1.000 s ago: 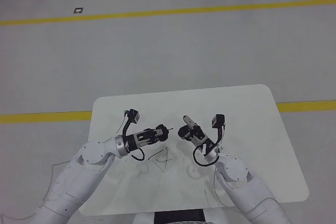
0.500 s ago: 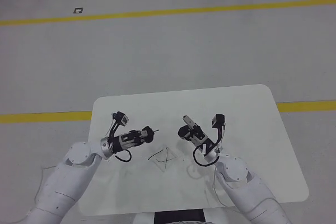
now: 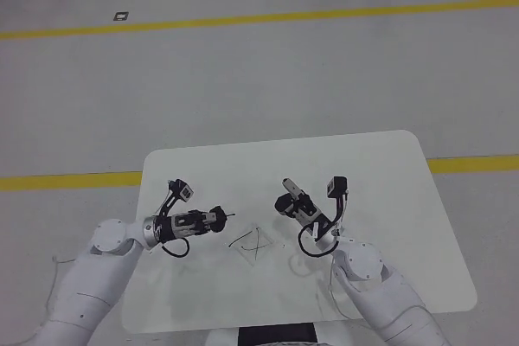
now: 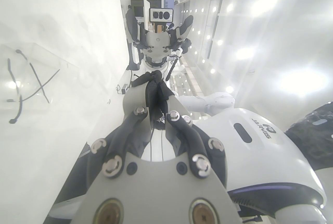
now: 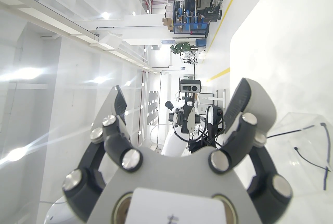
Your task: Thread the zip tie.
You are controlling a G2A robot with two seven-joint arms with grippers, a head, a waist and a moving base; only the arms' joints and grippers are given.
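Several loose ties (image 3: pixel 251 242) lie on the table (image 3: pixel 398 173), between the arms. Left tool (image 3: pixel 220 216) pinches a black zip tie (image 3: pixel 231 214) near them; right tool (image 5: pixel 179 96) gapes wide.

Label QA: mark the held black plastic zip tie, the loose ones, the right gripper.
Held black plastic zip tie (image 3: pixel 228 215), top view, tip.
Loose black zip ties (image 3: pixel 253 242), top view, crossing.
Right gripper (image 5: pixel 180 88), right wrist view, mid-gap.

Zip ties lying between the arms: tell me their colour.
The zip ties are black, clearest in the left wrist view.
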